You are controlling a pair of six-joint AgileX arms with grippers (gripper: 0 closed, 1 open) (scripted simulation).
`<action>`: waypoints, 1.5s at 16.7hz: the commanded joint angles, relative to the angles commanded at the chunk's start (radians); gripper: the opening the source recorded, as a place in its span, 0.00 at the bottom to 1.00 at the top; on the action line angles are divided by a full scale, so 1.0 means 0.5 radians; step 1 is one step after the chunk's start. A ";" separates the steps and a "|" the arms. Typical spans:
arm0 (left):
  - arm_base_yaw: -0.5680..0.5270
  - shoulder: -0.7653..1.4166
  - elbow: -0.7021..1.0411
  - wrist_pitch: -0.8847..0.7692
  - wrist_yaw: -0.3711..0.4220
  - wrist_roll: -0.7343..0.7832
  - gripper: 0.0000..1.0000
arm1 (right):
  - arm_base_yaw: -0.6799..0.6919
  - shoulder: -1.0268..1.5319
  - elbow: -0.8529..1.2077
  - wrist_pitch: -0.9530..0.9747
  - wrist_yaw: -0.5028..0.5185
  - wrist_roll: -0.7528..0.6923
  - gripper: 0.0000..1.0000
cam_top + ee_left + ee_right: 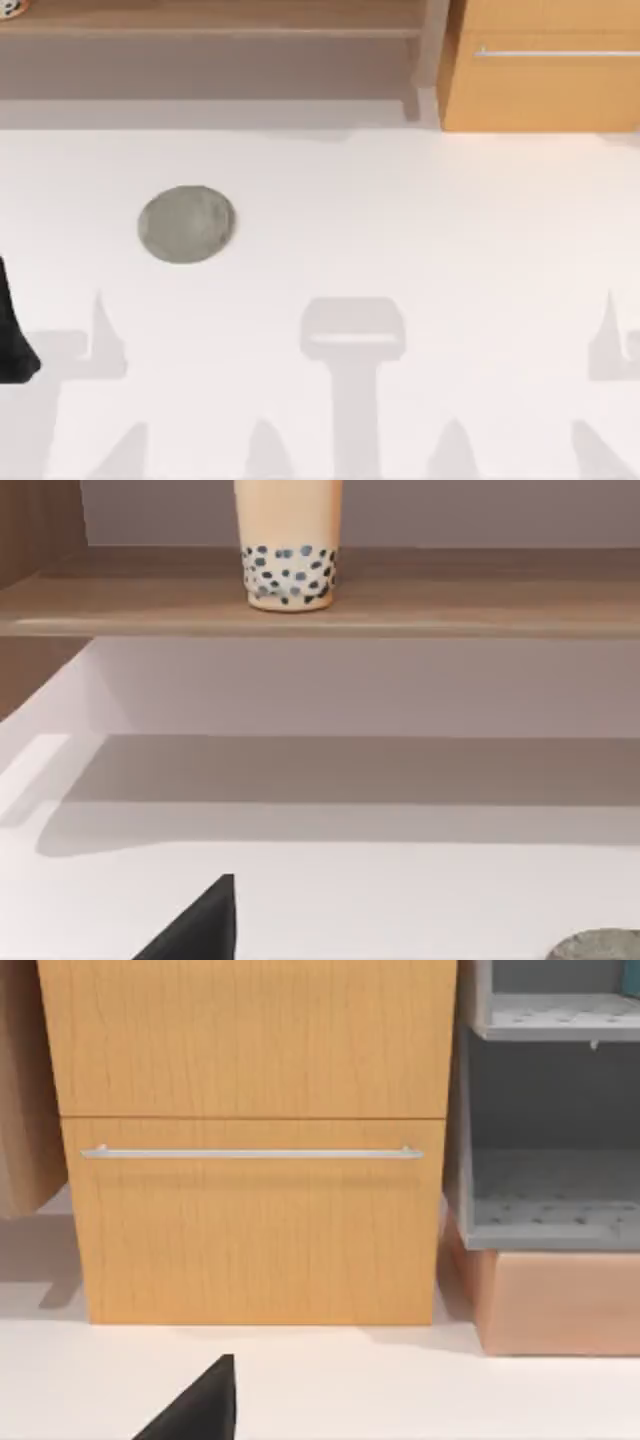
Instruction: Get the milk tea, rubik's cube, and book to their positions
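Observation:
The milk tea (288, 550) stands upright on a wooden shelf (450, 605); it is a clear cup of orange-tan drink with dark pearls at its base, and its top is cut off in the left wrist view. The position, a flat mottled grey disc (187, 224), lies on the white table left of centre, and its edge (600, 945) also appears in the left wrist view. My left gripper (15, 340) is a dark shape at the table's left edge, well short of the shelf and apart from the disc. A black part of my right gripper (200, 1410) faces a wooden cabinet. The rubik's cube and the book are out of view.
A low wooden shelf (210, 30) runs along the back left of the table. A light-wood cabinet (545, 65) with a metal bar handle (250, 1153) stands at the back right. Beside the cabinet is a grey shelf unit (550, 1130) on a tan box (560, 1300).

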 joint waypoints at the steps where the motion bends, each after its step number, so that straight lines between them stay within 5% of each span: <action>1: 0.000 0.000 0.000 0.000 0.000 0.000 1.00 | 0.000 0.000 0.000 0.000 0.000 0.000 1.00; 8: 0.042 0.425 0.263 0.209 0.046 0.002 1.00 | 0.000 0.000 0.000 0.000 0.000 0.000 1.00; 25: 0.256 3.165 1.764 1.393 0.342 0.000 1.00 | 0.000 0.000 0.000 0.000 0.000 0.000 1.00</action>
